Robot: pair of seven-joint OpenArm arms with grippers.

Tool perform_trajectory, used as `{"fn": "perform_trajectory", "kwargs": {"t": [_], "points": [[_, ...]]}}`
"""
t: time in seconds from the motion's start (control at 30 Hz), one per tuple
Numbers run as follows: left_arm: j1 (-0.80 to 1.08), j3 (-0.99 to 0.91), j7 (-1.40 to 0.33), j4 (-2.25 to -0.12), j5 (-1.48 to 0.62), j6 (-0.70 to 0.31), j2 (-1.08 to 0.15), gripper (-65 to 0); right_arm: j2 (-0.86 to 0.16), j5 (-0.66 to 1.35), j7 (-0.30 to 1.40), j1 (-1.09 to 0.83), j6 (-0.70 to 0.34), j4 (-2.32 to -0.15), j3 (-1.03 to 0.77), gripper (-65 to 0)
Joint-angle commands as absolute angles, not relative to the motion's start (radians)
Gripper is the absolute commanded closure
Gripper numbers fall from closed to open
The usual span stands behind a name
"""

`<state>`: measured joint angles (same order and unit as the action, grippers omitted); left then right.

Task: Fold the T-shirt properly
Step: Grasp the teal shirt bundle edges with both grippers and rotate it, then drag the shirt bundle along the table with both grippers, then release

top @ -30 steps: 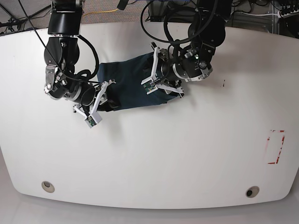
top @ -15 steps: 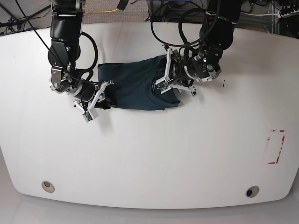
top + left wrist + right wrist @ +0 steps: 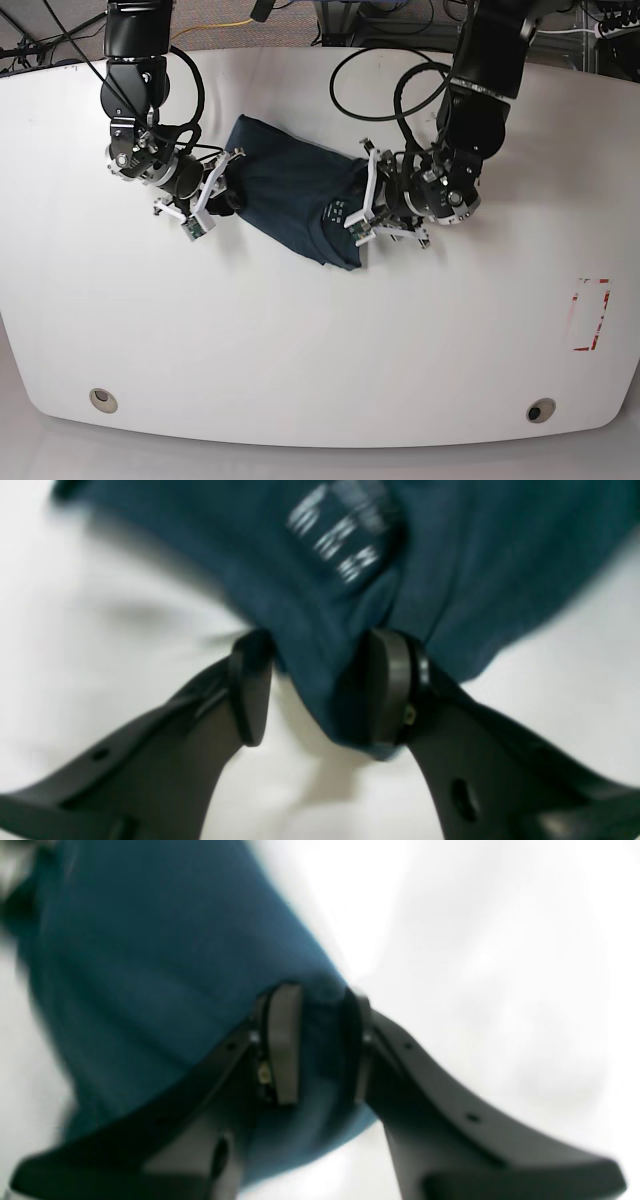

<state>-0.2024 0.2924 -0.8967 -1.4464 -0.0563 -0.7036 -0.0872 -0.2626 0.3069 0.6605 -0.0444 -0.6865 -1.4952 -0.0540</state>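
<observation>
The dark teal T-shirt (image 3: pixel 290 190) is held up at a slant over the white table (image 3: pixel 320 330). My left gripper (image 3: pixel 362 218), on the base view's right, is at the shirt's near right end. In the left wrist view my left gripper (image 3: pixel 320 690) is shut on a thick fold of T-shirt (image 3: pixel 450 580), just below a white printed mark (image 3: pixel 345 530). My right gripper (image 3: pixel 214 194), on the base view's left, is at the shirt's left end. In the right wrist view my right gripper (image 3: pixel 320 1045) is shut on the T-shirt's (image 3: pixel 150 965) edge.
A red-outlined rectangle (image 3: pixel 588 315) is marked on the table at the right. Two round fittings (image 3: pixel 101 400) (image 3: pixel 540 411) sit near the front edge. Cables and equipment (image 3: pixel 380 25) run along the back edge behind both arms.
My left gripper has moved toward the front edge, dragging the shirt's right end with it. My right gripper has shifted back a little. The shirt now hangs slanted instead of level.
</observation>
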Motion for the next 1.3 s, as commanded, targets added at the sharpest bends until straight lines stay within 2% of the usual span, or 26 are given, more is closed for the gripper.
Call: {"fn": "perform_trajectory", "kwargs": {"t": [0.0, 0.27, 0.5, 0.63, 0.83, 1.1, 1.27], "points": [[-0.257, 0.288, -0.891, -1.434, -0.062, -0.698, -0.12, -27.4, -0.275, 0.274, 0.714, -0.068, -0.698, -1.54, -0.007, -13.5], [-0.311, 0.28, -0.894, -1.515, -0.064, -0.698, -0.203, -27.4, -0.269, 0.274, 0.716, -0.12, -0.698, -1.61, 0.156, -13.2], [-0.278, 0.185, -0.901, -1.696, -0.062, -0.698, -0.214, -27.8, -0.186, 0.275, 0.717, -0.12, -0.698, -1.612, 0.321, -13.2], [-0.222, 0.139, -0.974, -1.779, -0.062, -0.698, -0.206, -27.9, -0.143, 0.282, 0.717, -0.111, -0.698, -1.607, 0.398, -13.2], [-0.157, 0.096, -1.017, -1.851, -0.062, -0.698, -0.186, -27.9, -0.059, 0.275, 0.74, -0.105, -0.664, -1.604, 0.41, -13.6], [0.004, 0.041, -1.049, -1.979, -0.067, -0.698, -0.17, -27.9, -0.056, 0.283, 0.75, -0.076, -0.644, -1.613, 0.4, -13.6], [0.113, 0.028, -1.049, -2.006, -0.067, -0.698, -0.163, -27.5, -0.058, 0.283, 0.751, -0.07, -0.65, -1.639, 0.318, -13.8]]}}
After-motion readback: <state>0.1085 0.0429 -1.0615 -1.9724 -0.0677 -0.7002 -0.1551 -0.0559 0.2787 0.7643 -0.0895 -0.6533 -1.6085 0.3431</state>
